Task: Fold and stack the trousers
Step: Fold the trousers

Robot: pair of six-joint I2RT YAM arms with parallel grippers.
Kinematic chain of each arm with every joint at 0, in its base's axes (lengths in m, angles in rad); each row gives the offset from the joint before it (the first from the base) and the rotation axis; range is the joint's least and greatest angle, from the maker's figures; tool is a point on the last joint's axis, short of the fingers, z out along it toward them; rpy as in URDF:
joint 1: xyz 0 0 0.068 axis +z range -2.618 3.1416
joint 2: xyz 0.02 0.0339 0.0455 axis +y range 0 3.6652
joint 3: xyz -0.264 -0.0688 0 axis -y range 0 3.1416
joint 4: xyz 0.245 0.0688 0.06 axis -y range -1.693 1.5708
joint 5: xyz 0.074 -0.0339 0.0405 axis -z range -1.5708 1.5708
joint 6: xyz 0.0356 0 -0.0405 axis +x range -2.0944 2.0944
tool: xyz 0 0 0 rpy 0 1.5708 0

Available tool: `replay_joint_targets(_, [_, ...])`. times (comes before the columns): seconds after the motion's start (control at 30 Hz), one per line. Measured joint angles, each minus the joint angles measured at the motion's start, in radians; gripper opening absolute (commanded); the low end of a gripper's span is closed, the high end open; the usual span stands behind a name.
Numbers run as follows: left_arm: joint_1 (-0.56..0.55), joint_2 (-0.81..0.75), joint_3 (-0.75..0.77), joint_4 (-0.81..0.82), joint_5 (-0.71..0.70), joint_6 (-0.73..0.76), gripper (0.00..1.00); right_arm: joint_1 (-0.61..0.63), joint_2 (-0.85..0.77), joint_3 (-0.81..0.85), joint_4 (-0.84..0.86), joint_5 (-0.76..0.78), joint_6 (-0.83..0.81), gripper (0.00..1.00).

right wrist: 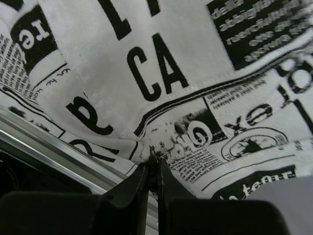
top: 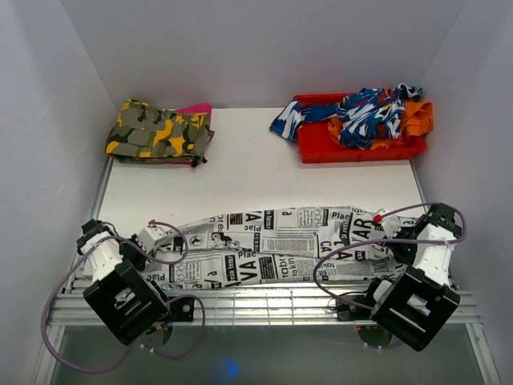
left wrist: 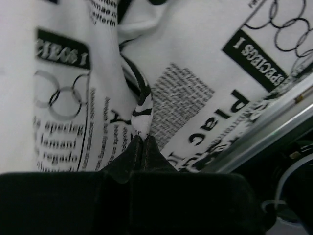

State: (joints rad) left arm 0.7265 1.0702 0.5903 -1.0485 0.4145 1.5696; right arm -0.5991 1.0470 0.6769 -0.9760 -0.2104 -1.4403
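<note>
The trousers, white cloth covered in black newspaper print, lie stretched left to right along the near part of the table. My left gripper is at their left end, and in the left wrist view its jaws are shut on a pinched ridge of the trousers. At the right end my right gripper is shut on a bunched fold of the printed cloth. Both wrist views are filled with the fabric.
A folded yellow-green camouflage garment lies at the back left with a bit of pink beneath it. A red tray at the back right holds blue-and-white and orange clothes. A metal rail runs along the near table edge.
</note>
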Motion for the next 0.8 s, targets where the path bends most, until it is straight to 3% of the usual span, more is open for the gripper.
replay_joint_targets(0.07, [0.0, 0.037, -0.058, 0.002, -0.037, 0.018, 0.0, -0.004, 0.009, -0.068, 0.029, 0.022, -0.01, 0.08])
replay_joint_targets(0.23, [0.005, 0.23, 0.051, -0.016, -0.064, -0.076, 0.0, -0.003, 0.117, -0.08, 0.075, 0.048, -0.03, 0.08])
replay_joint_targets(0.5, [-0.011, 0.694, 0.42, -0.14, -0.091, -0.393, 0.0, 0.014, 0.392, 0.115, 0.035, 0.051, 0.002, 0.08])
replay_joint_targets(0.8, [-0.201, 0.91, 0.801, -0.032, -0.142, -0.607, 0.0, 0.157, 0.543, 0.274, 0.028, 0.043, 0.038, 0.08])
